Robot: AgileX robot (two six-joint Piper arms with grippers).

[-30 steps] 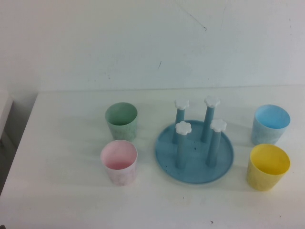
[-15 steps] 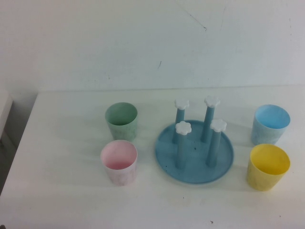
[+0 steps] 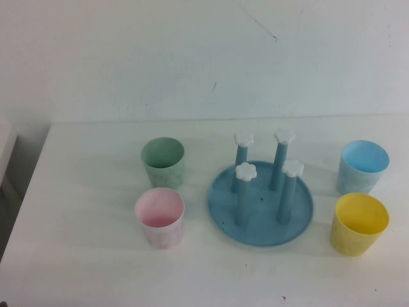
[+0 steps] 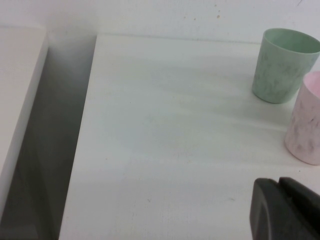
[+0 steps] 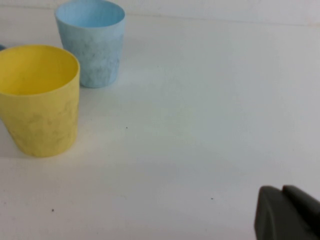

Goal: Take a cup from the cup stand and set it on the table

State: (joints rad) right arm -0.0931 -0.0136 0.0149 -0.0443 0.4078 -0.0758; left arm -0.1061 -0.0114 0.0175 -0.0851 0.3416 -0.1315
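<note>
Cup (image 3: 363,166) stands upright on the worktop (image 3: 89,256), right of the cup stand (image 3: 261,203) and just behind the yellow cup (image 3: 359,224); all four pegs bare. Left gripper (image 4: 287,210) hangs at the worktop's front left corner, away from the pink cup (image 4: 306,125) and green cup (image 4: 283,65). Right gripper (image 5: 287,214) hangs over the right part, apart from the cups; both grippers are shut and empty.

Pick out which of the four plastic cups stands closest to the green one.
The pink plastic cup: it stands upright on the white tabletop just in front of the green plastic cup; the other two stand beyond the blue peg stand.
</note>
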